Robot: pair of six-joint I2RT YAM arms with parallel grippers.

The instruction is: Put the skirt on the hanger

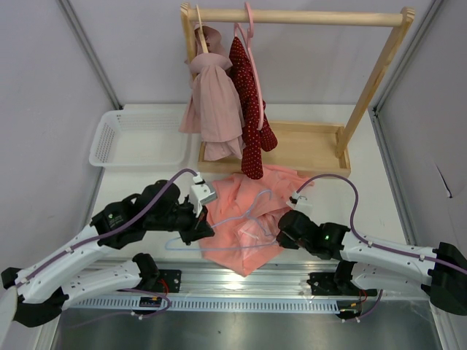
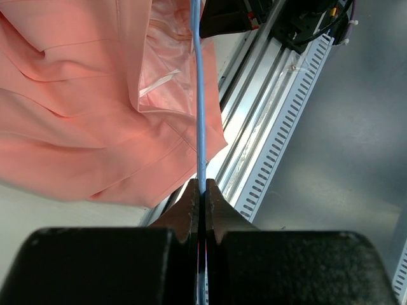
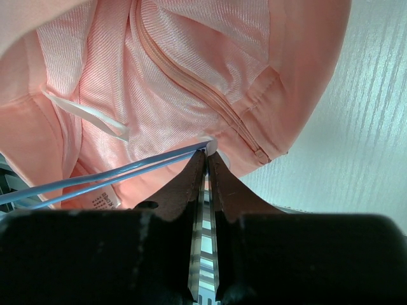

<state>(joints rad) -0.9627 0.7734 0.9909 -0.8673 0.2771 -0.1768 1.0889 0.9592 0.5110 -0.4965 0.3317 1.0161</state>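
Status: task in progress, not complete.

The skirt (image 1: 228, 200) lies crumpled on the bench (image 1: 135, 181) at the middle of its near edge, between my two arms. The hanger (image 2: 199, 95) is held on a slant over the skirt, its left end raised, rather than hanging.

Left gripper (image 2: 201, 184): jaws fully closed on the hanger's wire, which runs straight out from the tips over the skirt's lower fold.

Right gripper (image 3: 207, 155): jaws drawn to a narrow slit. The hanger's bent end meets the tips there, just beside the zip and the shiny lining of the waist opening. I judge it to be pinching the wire. I cannot tell whether any fabric is caught with it.

Done, as far as I can see: both ends of the hanger are in hand, and one end sits at the mouth of the waistband.

Outstanding: the hanger is not seated inside the waist, and the garment bears no weight on it. The rack (image 1: 299, 16) at the far edge holds other clothes only.
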